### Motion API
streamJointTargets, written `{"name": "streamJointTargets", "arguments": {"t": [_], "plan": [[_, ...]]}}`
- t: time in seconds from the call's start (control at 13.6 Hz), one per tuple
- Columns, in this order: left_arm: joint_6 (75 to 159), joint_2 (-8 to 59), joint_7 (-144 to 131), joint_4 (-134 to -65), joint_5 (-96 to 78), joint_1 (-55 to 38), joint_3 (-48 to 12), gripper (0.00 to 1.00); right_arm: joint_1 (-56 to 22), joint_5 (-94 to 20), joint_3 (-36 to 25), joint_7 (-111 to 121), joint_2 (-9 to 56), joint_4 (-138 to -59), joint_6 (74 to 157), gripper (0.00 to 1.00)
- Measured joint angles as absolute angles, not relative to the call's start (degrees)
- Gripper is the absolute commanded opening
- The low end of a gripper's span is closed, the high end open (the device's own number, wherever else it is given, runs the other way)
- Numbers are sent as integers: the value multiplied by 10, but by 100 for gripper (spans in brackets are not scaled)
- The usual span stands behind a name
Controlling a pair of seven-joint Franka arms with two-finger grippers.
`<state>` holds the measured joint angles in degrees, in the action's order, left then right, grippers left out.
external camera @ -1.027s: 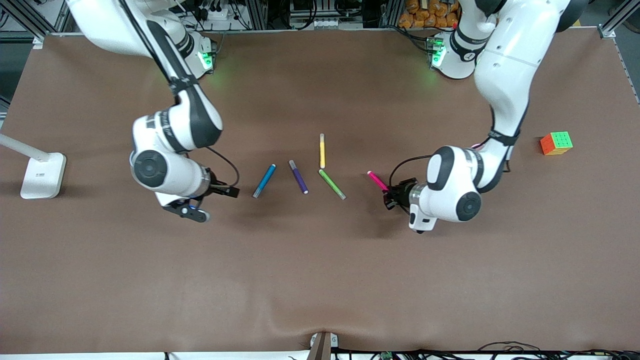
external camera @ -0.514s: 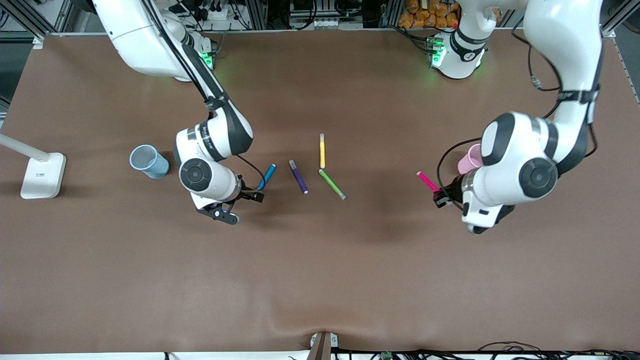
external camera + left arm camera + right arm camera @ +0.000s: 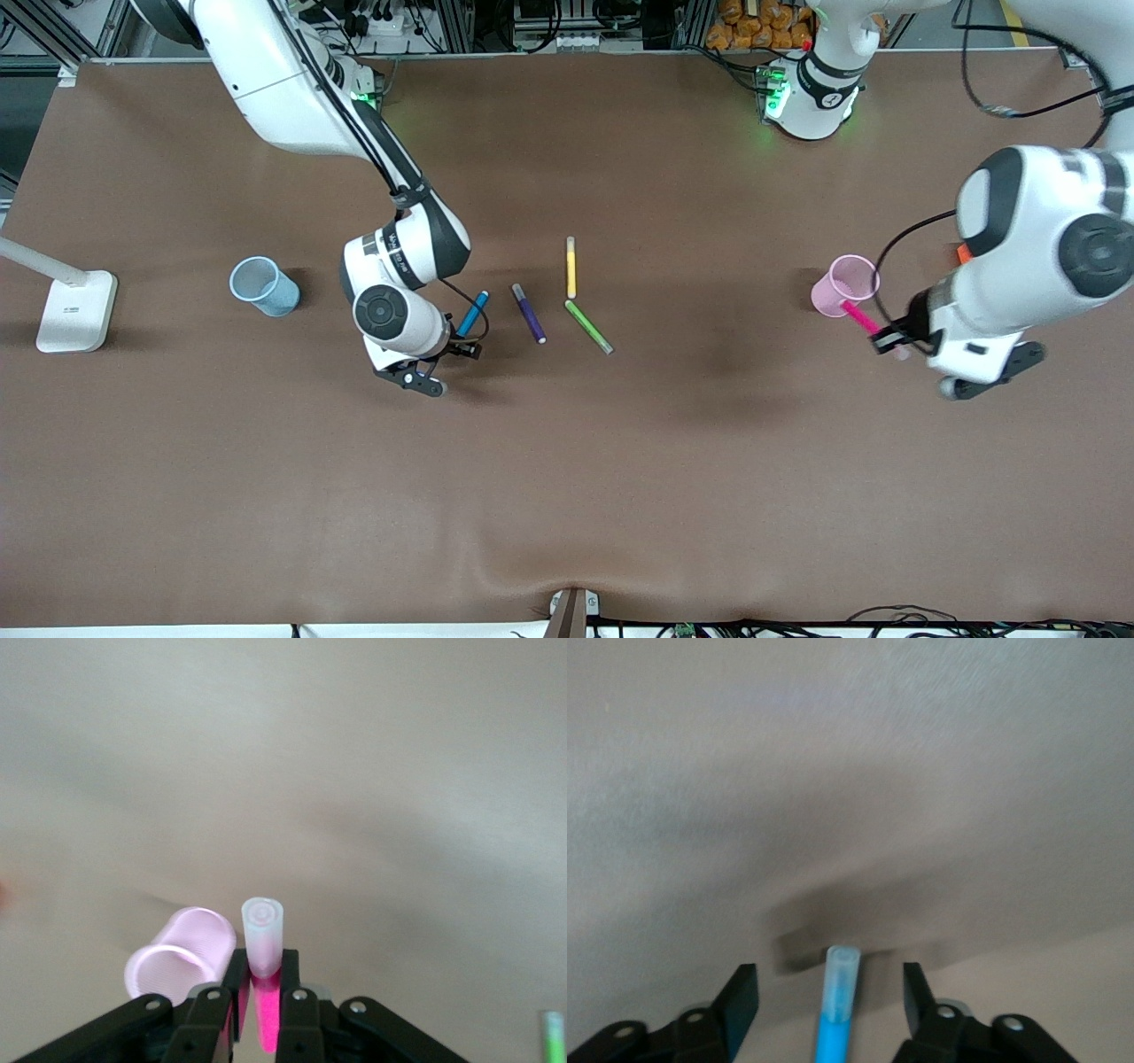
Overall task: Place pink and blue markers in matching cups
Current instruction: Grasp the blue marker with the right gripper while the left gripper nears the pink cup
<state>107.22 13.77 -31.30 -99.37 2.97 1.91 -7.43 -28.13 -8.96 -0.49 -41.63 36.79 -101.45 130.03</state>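
Over the table's left-arm end, my left gripper (image 3: pixel 889 343) clamps the pink marker (image 3: pixel 858 316) beside the pink cup (image 3: pixel 842 285), well above its rim, while my right gripper (image 3: pixel 462 349) straddles the lying blue marker (image 3: pixel 472 314), fingers (image 3: pixel 741 999) apart, with the blue cup (image 3: pixel 263 285) toward the right arm's end.

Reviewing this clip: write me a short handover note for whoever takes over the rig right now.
Left gripper: shut on the pink marker, up in the air beside the pink cup; not dropped in yet.
Right gripper: open, fingers either side of the blue marker, which lies on the table; no grip yet.
Blue cup: stands empty toward the right arm's end.
Done: pink marker picked up.
Left: drop pink in the pink cup; grasp blue, carry it to the blue cup.
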Motion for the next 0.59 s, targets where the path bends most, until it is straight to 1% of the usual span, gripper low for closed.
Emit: {"name": "streamJointTargets", "arguments": {"t": [0.15,0.29,0.37,0.44,0.51,0.59], "plan": [[1084,94,-289,-1044,30,38,-75,0,-290,-90,-5,-424,368,-1016,1301,48],[1127,39,-277,-1118,30,41,-76,0,-291,-90,-6,-425,369,-1029,1317,46],[1161,13,-267,-1159,30,40,-77,0,-291,-90,-7,-424,369,-1037,1330,33],[1191,-11,-261,-1198,30,40,-79,0,-291,-91,-7,-424,368,-1039,1334,9],[1211,-29,-259,-1231,30,40,-79,0,-290,-91,-7,-424,366,-1040,1334,0],[1233,-44,-258,-1260,30,40,-79,0,-290,-91,-8,-424,366,-1040,1334,0]]}}
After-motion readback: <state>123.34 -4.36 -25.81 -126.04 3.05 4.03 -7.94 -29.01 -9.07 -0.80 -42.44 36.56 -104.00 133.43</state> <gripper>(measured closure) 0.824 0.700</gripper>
